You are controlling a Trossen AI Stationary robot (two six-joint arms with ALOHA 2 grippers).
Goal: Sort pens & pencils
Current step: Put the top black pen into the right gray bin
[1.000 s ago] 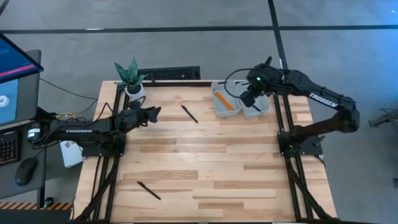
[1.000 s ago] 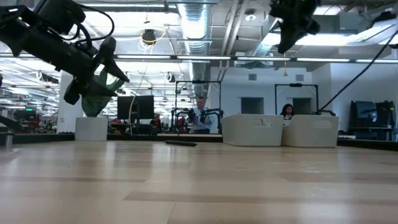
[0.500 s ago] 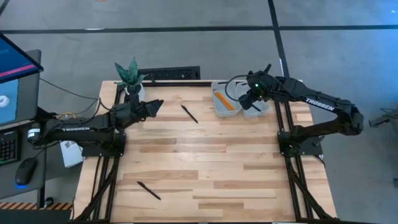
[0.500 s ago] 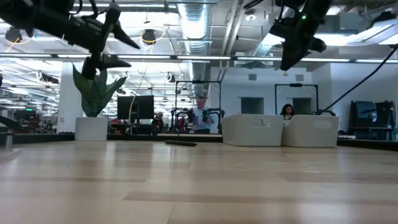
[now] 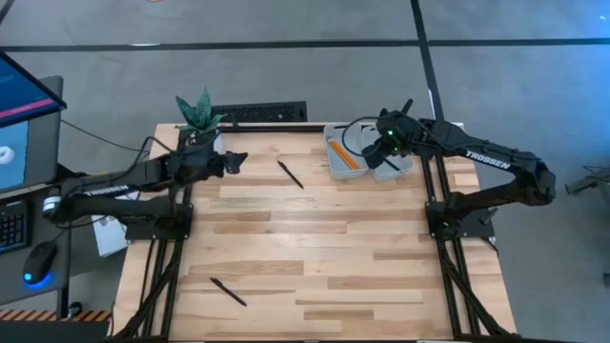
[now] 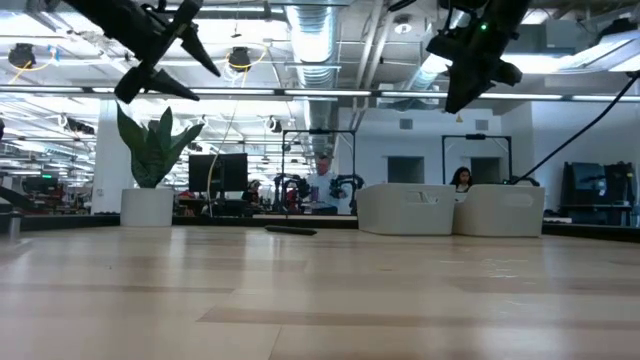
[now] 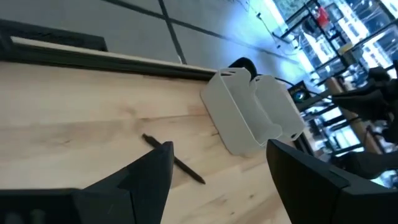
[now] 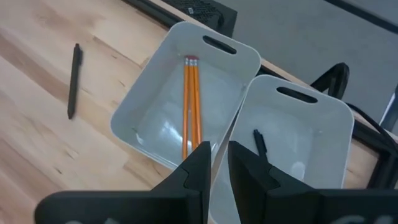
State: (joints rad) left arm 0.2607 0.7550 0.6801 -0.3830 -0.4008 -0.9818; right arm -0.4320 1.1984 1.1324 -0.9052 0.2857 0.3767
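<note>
Two black pens lie flat on the wooden table, one (image 5: pixel 291 174) at the far middle and one (image 5: pixel 229 292) near the front left. A third pen (image 8: pixel 260 144) lies in the right white bin (image 8: pixel 311 124). The orange pencils (image 8: pixel 191 106) lie side by side in the left white bin (image 8: pixel 155 118). My right gripper (image 8: pixel 219 165) hangs above the two bins' shared wall, nearly shut, with nothing between its fingers. My left gripper (image 5: pixel 236 160) is held high over the table's far left, open and empty. From it the far pen (image 7: pixel 174 160) shows below and ahead.
A potted plant (image 5: pixel 203 124) stands at the far left corner, close to my left arm. A dark flat strip (image 5: pixel 257 112) lies along the far edge. Bare wood stretches across the table's middle and near right.
My left gripper has risen well above the table, drawn a little toward the far edge and tipped up closer to level, staying open. My right gripper has sunk a little toward the bins and rolled slightly. No pen or pencil has moved.
</note>
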